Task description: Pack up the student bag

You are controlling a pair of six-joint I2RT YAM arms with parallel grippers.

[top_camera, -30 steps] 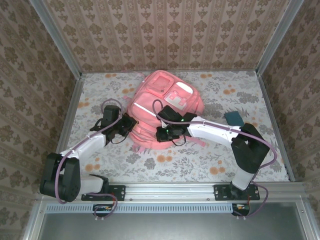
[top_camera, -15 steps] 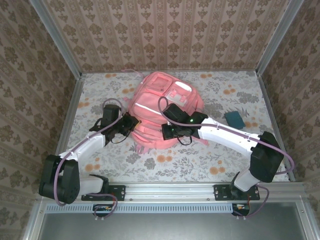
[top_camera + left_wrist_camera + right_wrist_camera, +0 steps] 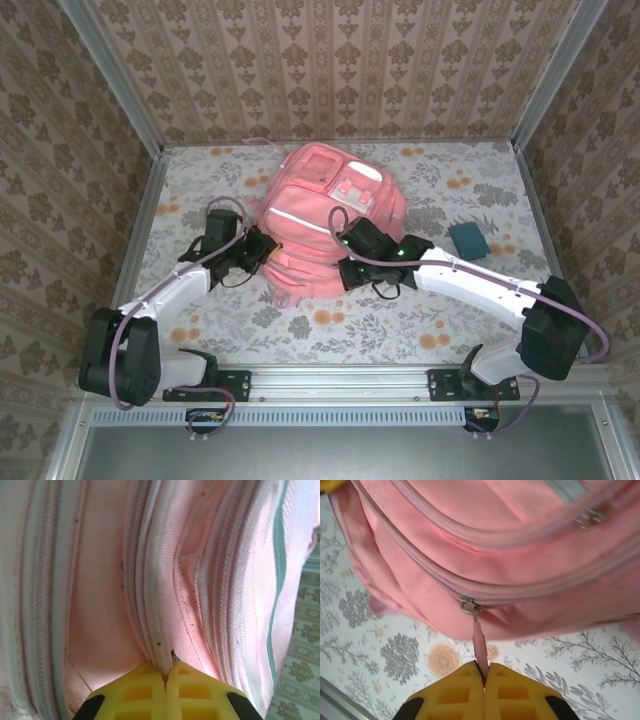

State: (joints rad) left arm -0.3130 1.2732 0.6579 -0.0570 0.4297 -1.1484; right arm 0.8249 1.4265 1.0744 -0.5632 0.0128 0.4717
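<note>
The right fingers point(image 3: 460, 690) are pressed fully together on the tip of a thin pink zip pull point(image 3: 479, 640). The pull runs straight away from them to a metal slider point(image 3: 467, 605) on a zip of the student bag point(image 3: 320, 215). From the wrist camera the bag lies directly beyond the fingertips. The zip line crosses the view from side to side, at right angles to the taut pull, so any pull along the zip would have to go sideways, not backward.

The left fingers point(image 3: 135, 692) are also closed tight, pinching a raised fold of pink fabric beside a zip. The bag wall rises straight ahead of them.

From above, the bag lies flat near the middle of the floral surface point(image 3: 420, 320). Its long axis runs from the near edge toward the far wall. Both arms meet its near end, the left at the near-left corner and the right at the near-right side, equally close.

Count: one bag, one small teal case point(image 3: 467, 237) well apart to the right, two arms.
</note>
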